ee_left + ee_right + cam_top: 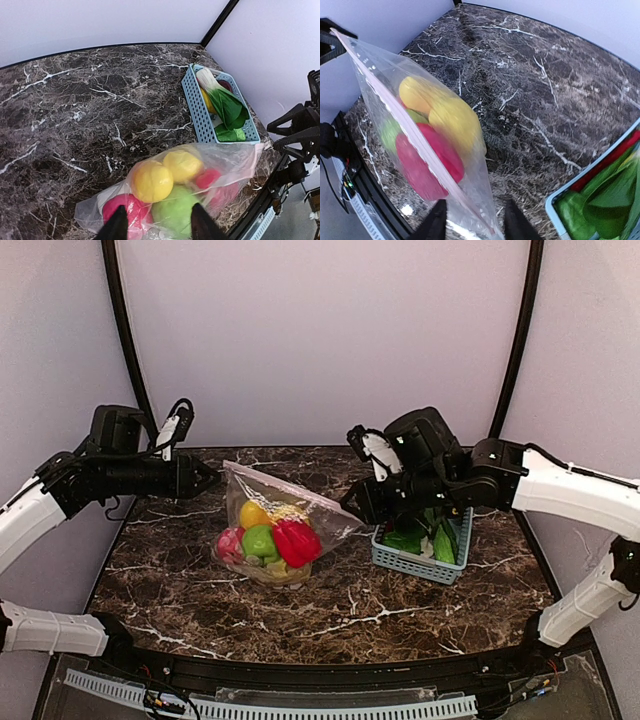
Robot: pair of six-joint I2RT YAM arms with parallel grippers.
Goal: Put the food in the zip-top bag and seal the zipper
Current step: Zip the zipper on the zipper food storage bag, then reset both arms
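The clear zip-top bag (300, 502) stands on the marble table (200, 590), its mouth edge running from upper left down to the right. Inside lie the food pieces: a yellow lemon (151, 181), a green apple (260, 540), a red fruit (297, 542) and a yellow pepper (182, 165). The pinkish zipper (415, 140) runs as one closed strip. My left gripper (208, 480) hangs just off the bag's upper left corner, open with nothing between its fingers (119, 225). My right gripper (475, 217) is open, with the bag's right corner passing loosely between its fingers.
A light-blue slotted basket (408, 564) with a green leafy vegetable (227, 107) stands right of the bag, under my right arm. The table's near edge (330, 665) carries a black rail. Walls close off the back and both sides.
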